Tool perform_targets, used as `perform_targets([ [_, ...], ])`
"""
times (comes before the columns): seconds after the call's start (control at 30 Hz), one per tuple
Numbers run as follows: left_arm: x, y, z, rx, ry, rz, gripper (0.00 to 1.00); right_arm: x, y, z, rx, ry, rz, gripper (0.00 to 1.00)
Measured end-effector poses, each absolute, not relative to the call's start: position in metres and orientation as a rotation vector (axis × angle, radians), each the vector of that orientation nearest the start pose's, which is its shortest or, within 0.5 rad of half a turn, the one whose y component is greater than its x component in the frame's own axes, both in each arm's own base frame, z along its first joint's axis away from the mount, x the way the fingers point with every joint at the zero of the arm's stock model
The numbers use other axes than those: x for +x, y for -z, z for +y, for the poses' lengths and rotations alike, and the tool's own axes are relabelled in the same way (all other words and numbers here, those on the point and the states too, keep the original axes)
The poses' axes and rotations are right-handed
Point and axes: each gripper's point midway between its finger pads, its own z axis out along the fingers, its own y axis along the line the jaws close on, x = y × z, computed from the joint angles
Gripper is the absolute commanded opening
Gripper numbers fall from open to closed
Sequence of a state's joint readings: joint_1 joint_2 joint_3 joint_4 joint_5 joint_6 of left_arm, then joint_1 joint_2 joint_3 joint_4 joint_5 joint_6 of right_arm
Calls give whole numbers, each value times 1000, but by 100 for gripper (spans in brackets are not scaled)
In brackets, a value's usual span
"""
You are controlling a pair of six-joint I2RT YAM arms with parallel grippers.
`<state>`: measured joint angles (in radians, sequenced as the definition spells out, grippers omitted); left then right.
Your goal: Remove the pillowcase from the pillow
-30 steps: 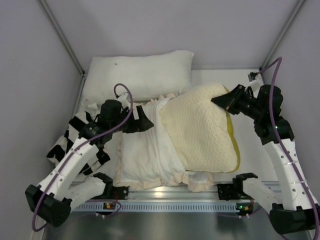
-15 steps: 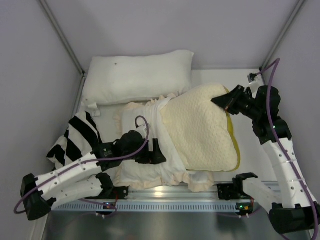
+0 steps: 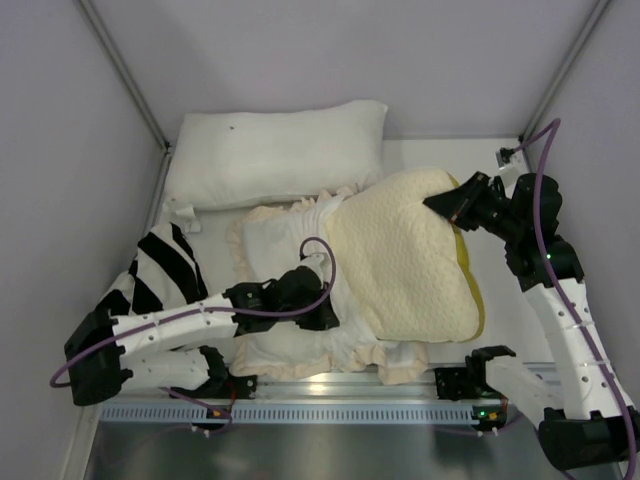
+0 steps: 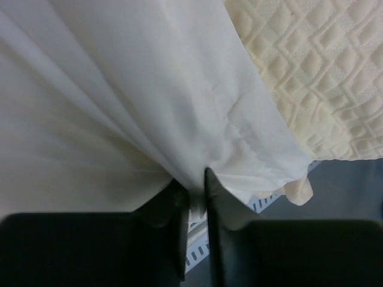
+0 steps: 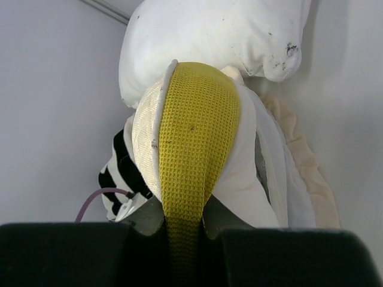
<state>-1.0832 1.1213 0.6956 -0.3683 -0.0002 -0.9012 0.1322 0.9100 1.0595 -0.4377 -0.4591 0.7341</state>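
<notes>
Left arm swung from the pillowcase's far side down to its near half and the jaws went from wide to narrow; right arm hasn't budged.

Left gripper (image 4: pixel 195 200): fingers nearly together, pinching a gathered fold of smooth white cloth, the inner face of the pillowcase (image 4: pixel 119 89). Creases fan out from the pinch. Dimpled quilted pillow (image 4: pixel 323 78) sits at 1 o'clock from the jaws in the wrist view.

Right gripper (image 5: pixel 182 224): clamped on the olive-yellow waffle-textured edge band (image 5: pixel 194 137) at the pillow's far-right corner, which is lifted.

Top view: pillow (image 3: pixel 400 265) is pale cream, rectangular, mostly out of the pillowcase (image 3: pixel 275 250), which is bunched over its left end. Left gripper (image 3: pixel 322 318) is at 7 o'clock of the pillow. Cream ruffled border (image 3: pixel 400 368) shows along the near edge at 6 o'clock.

Plain smooth white pillow (image 3: pixel 280 150) lies at 11 o'clock, touching the pillowcase. Black-and-white striped cloth (image 3: pixel 160 265) is at 9 o'clock, partly under the left arm. All on the pale table (image 3: pixel 500 270).
</notes>
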Motion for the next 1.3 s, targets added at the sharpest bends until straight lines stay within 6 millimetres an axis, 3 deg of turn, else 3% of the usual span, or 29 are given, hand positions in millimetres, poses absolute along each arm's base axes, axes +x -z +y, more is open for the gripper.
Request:
perform_targets([
  [0.1, 115, -113, -289, 226, 895, 2544, 0, 278, -325, 139, 252, -1003, 1939, 0],
  [0.37, 104, -126, -255, 98, 990, 2448, 0, 298, -311, 120, 319, -913, 1959, 0],
  [0.67, 105, -148, -226, -40, 1027, 2350, 0, 325, -302, 33, 596, -817, 1927, 0],
  [0.8, 107, -147, -221, -62, 1001, 2351, 1, 329, -295, 24, 665, -886, 1930, 0],
  [0.83, 107, -146, -221, -63, 989, 2361, 13, 329, -294, 26, 664, -915, 1924, 0],
  [0.9, 107, -142, -220, -47, 954, 2383, 50, 330, -289, 30, 666, -954, 1921, 0],
  [0.93, 106, -139, -219, -40, 928, 2406, 81, 331, -286, 30, 670, -963, 1919, 0],
  [1.0, 104, -133, -218, -19, 880, 2444, 99, 334, -284, 28, 674, -963, 1910, 0],
  [1.3, 102, -113, -214, 15, 764, 2531, 99, 347, -274, 10, 731, -955, 1897, 0],
])
